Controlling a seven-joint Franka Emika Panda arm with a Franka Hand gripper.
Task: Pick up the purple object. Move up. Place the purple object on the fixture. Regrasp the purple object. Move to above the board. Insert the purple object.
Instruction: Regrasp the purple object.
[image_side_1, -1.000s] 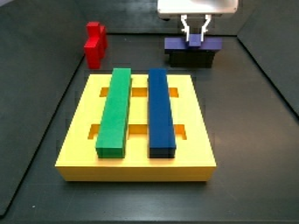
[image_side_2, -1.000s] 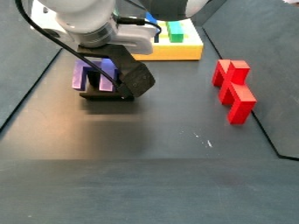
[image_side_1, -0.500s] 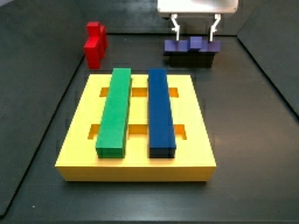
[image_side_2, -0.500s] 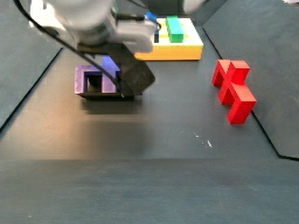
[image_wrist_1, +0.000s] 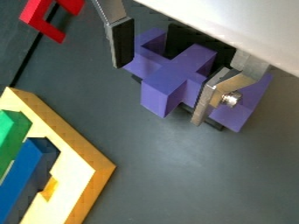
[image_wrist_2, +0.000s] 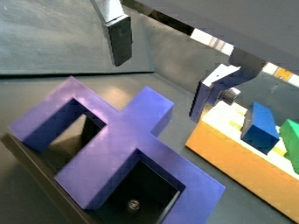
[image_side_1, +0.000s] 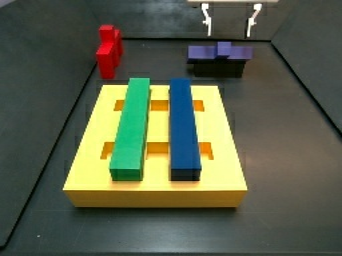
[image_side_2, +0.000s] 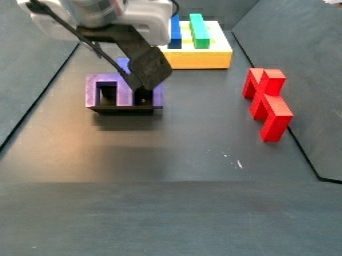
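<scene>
Since a second ago, gripper (image_side_1: 230, 16) risen clear of purple object (image_side_1: 219, 51), jaws wide, nothing held. Board (image_side_1: 94, 160) yellow, carrying green bar (image_side_1: 130, 125) and blue bar (image_side_1: 183, 127). Purple object resting on fixture (image_side_1: 221, 67), behind board. Fingers (image_wrist_1: 118, 40) apart, flanking central stub. Red block (image_side_1: 107, 51) near back wall.

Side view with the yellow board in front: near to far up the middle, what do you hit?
Yellow board carrying the green bar and blue bar → purple object lying on the black fixture → open gripper hanging above it. The red block stands off to the side.
</scene>
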